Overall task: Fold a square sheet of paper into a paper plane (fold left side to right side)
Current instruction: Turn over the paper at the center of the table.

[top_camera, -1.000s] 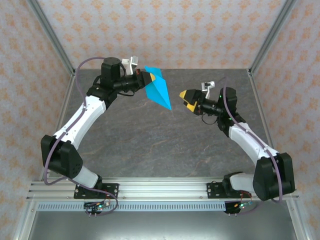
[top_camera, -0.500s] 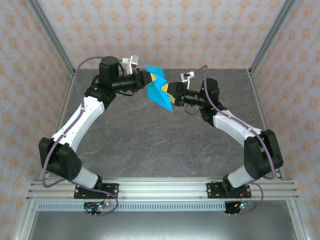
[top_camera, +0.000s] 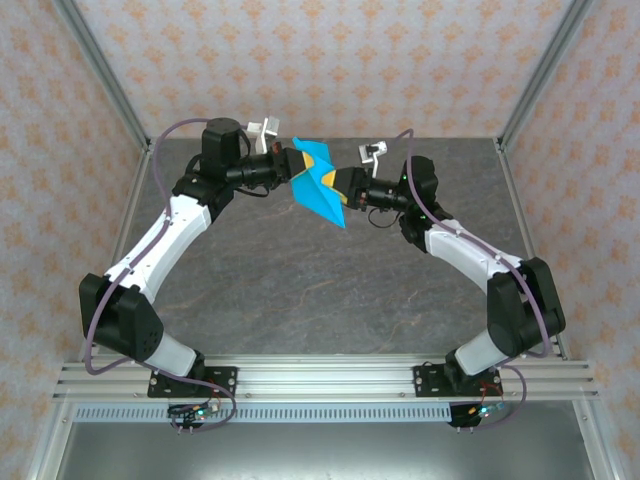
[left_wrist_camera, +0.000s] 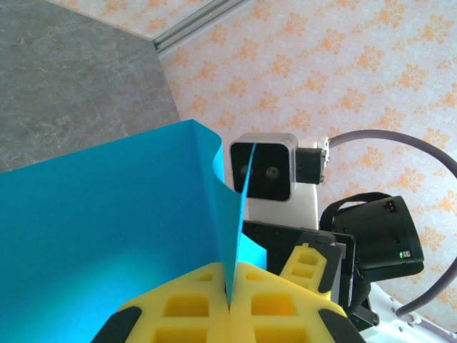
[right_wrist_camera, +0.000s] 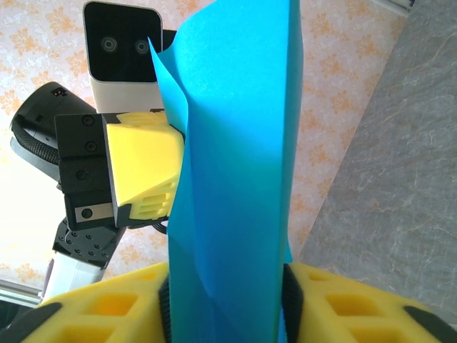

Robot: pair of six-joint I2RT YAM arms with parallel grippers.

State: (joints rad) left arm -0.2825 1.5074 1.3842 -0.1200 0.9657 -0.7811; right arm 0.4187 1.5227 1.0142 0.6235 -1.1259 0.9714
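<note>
The left end effector (left_wrist_camera: 230, 286) has its yellow pads pressed fully together, and between them it pinches a layered edge of the paper plane (top_camera: 322, 205). The right end effector (right_wrist_camera: 227, 300) stands partly open with one finger on each side of the folded paper. The paper fills nearly all the gap, but I cannot tell if the pads really press on it. Both end effectors meet in the air above the far middle part of the tabletop (top_camera: 300, 290), the left one coming from the tabletop's left side and the right one from its right side, so the plane hangs between them and does not touch the tabletop. The plane is probably very light and thin. It is stiff only along its creases, and in the left wrist view one free flap curls away softly. I judge that a hard squeeze on a loose flap would crumple it, and that smooth paper can slip from the pads, so the best place to hold is the thick layered fold along the middle of the body, not the open edges. In the top view the long axis runs diagonally. The wide end lies toward the far edge of the tabletop, and the sharp tip points toward its near right.
</note>
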